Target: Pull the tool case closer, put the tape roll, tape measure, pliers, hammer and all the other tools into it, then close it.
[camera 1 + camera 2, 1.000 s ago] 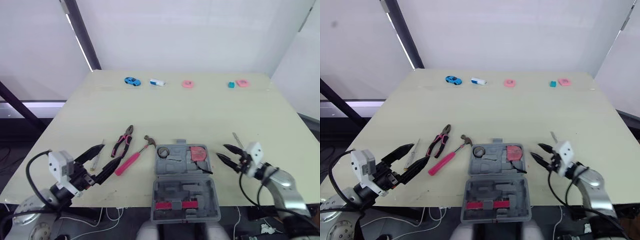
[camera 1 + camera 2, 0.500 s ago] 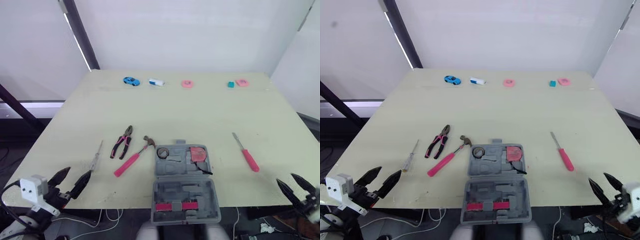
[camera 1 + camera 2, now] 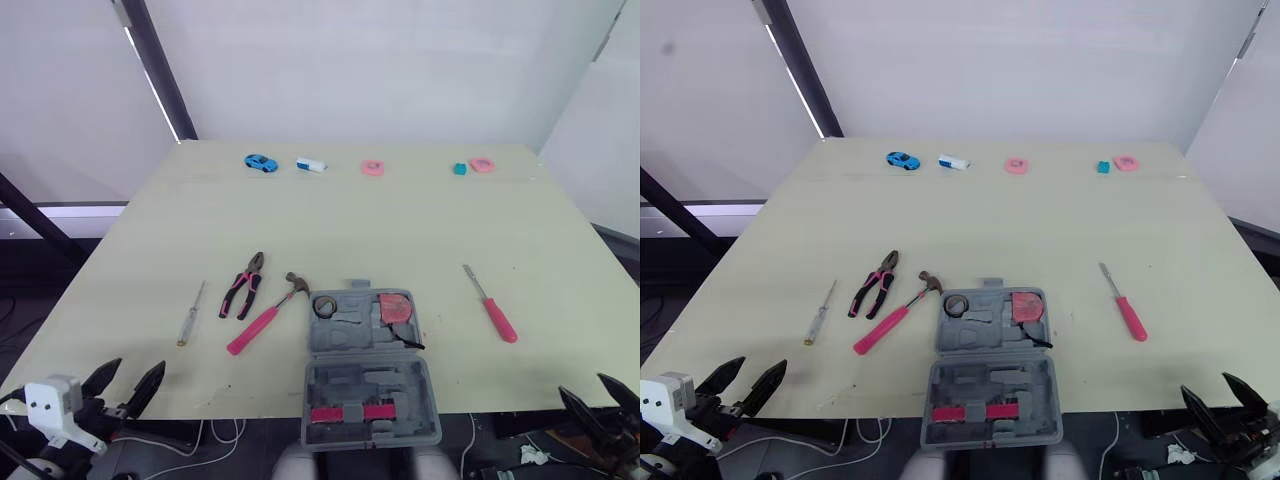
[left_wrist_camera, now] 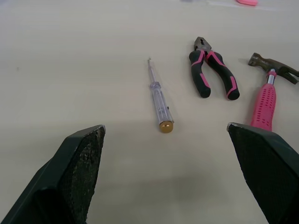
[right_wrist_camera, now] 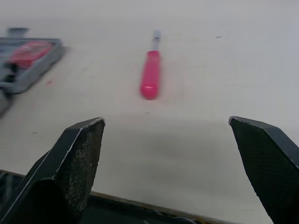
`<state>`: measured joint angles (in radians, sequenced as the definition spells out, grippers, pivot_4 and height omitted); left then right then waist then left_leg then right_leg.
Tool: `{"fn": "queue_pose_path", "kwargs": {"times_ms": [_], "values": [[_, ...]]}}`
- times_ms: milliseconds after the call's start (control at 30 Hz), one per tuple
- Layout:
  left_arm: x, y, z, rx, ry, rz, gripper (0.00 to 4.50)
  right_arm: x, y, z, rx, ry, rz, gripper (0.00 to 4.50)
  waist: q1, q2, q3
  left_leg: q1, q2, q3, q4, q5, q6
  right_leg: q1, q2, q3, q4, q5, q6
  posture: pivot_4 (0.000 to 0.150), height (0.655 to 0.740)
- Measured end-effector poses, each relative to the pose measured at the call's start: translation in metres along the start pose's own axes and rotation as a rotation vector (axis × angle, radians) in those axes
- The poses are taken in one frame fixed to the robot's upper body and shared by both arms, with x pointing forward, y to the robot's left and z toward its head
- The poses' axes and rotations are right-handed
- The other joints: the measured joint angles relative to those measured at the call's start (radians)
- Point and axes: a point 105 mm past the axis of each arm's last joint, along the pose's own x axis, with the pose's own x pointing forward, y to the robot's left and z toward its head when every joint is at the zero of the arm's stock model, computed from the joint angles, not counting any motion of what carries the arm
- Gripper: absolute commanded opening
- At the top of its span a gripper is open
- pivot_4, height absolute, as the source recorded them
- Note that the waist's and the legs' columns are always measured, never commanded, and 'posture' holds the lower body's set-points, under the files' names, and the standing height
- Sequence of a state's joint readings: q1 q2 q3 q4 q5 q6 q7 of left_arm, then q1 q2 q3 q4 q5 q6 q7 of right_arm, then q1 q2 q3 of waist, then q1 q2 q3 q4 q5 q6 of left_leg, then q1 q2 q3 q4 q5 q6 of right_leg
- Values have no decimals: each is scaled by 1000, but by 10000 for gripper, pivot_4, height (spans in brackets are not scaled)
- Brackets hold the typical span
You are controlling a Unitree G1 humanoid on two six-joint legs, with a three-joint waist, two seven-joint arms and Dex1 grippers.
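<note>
Table (image 3: 400, 220): tool case (image 3: 368, 375) apart from fingers (image 3: 150, 380)

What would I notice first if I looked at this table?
Probably the open grey plastic tool case at the near edge of the pale yellow table, with a red tape measure and a black tape roll inside. To its left lie a pink-handled hammer and pink-and-black pliers. A red-handled screwdriver lies alone on its right.

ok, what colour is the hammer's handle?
Pink, on the hammer, with a dark metal head. Shows best in the left wrist view.
</note>
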<state>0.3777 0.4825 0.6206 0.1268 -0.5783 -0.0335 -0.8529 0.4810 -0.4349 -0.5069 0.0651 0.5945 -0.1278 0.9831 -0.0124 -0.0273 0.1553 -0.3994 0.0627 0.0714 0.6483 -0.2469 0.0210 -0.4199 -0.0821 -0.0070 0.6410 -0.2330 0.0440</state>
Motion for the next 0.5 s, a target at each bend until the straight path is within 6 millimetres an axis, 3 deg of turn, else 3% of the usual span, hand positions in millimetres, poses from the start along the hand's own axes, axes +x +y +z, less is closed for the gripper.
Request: {"fn": "queue_pose_path", "kwargs": {"times_ms": [133, 233, 500], "values": [[20, -5, 20, 30, -57, -14, 45000, 23, 14, 21, -34, -17, 149, 44792, 3, 2, 1, 0, -1, 0, 0, 0, 0, 1, 2, -3, 0, 0, 0, 1500, 7395], [44, -15, 33, 62, -58, -39, 45000, 47, 42, 45, -77, -43, 351, 44792, 8, 0, 0, 0, -1, -1, 0, 2, 4, 2, 7, -4, 0, 2, -3, 1500, 7395], [86, -30, 44, 96, 3, -47, 45000, 87, 75, 71, -163, -76, 549, 44792, 12, -1, 0, -1, -5, 0, 1, 2, 4, 4, 10, -4, 0, 3, -4, 1500, 7395]]}}
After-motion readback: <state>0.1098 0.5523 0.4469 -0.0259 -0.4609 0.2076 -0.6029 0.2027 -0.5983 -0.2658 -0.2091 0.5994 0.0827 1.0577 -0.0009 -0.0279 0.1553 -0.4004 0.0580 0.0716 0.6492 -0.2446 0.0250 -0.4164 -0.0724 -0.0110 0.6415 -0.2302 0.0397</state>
